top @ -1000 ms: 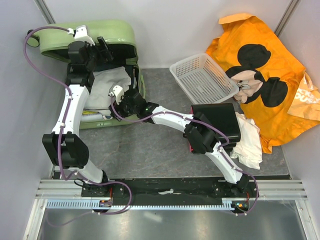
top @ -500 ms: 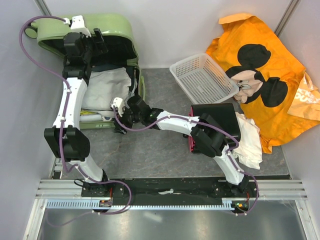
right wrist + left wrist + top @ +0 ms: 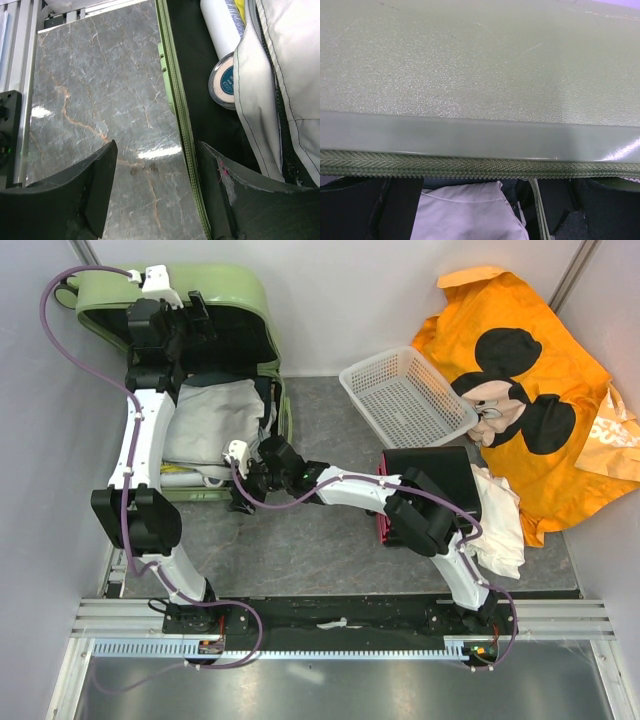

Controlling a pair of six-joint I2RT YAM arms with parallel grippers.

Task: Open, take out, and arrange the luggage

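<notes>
Pale green luggage (image 3: 240, 300) lies open at ten o'clock, lid (image 3: 480, 75) raised toward the wall. The left gripper (image 3: 198, 322), jaws spread, seems only to prop it. The right gripper (image 3: 155, 150), released, straddles the zip rim (image 3: 181, 125). The unheld lid may drop onto it.

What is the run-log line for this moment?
luggage: pale green hard-shell suitcase, lid raised | left claw: open, at lid | right claw: open, astride near zipper rim | inside: pale grey folded garment

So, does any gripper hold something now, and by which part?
Nothing is held. The right gripper stands open astride the rim of the luggage, lower half; the left gripper is open at the raised lid, with no visible grip.
</notes>
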